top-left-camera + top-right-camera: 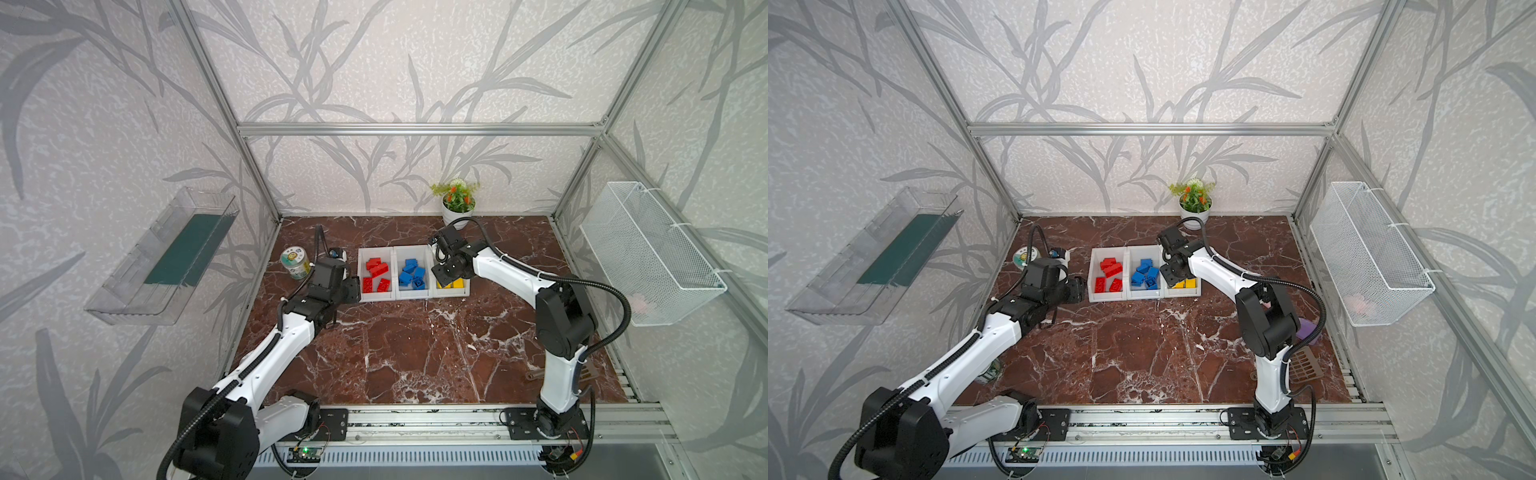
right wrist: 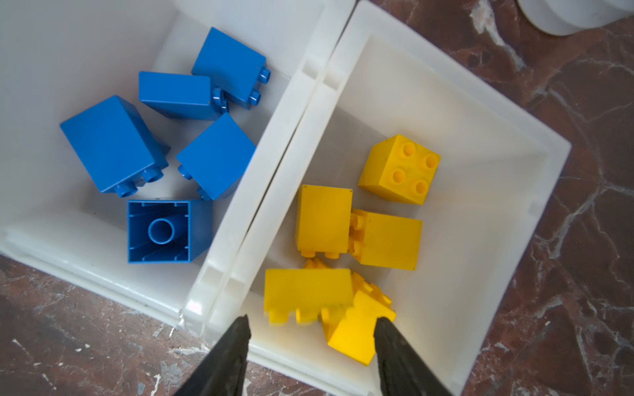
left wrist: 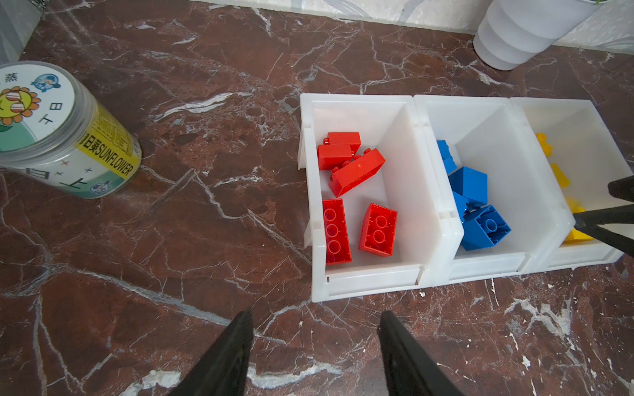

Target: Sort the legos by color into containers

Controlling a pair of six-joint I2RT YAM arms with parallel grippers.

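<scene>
Can't spot a single brick lying on the marble table [image 1: 415,353] in either top view, so I reckon this is about the last drop. The three white containers [image 1: 413,296] sit joined in a row a bit below frame centre.

The right gripper [image 2: 310,322] hangs over the yellow container [image 2: 463,120], the right-hand end of the row. Its jaws are partly spread and grip nothing.

The bit that matters is a blurry yellow brick [image 2: 307,291] just past the tips, lower centre of the right wrist view. Its long axis runs across the gap, it's narrower than the gap, and as far as I can tell it touches neither jaw. My guess is it's loose inside the container, so the right arm only needs to lift clear.

The left gripper [image 3: 315,315] is spread about as wide and empty. It's over bare table just to the left of the red container [image 3: 363,284], well away from the yellow.

Counts:
- red legos [image 3: 356,171]: five
- blue legos [image 2: 113,144]: five
- yellow legos [image 2: 399,169]: five for sure, maybe a sixth buried
</scene>
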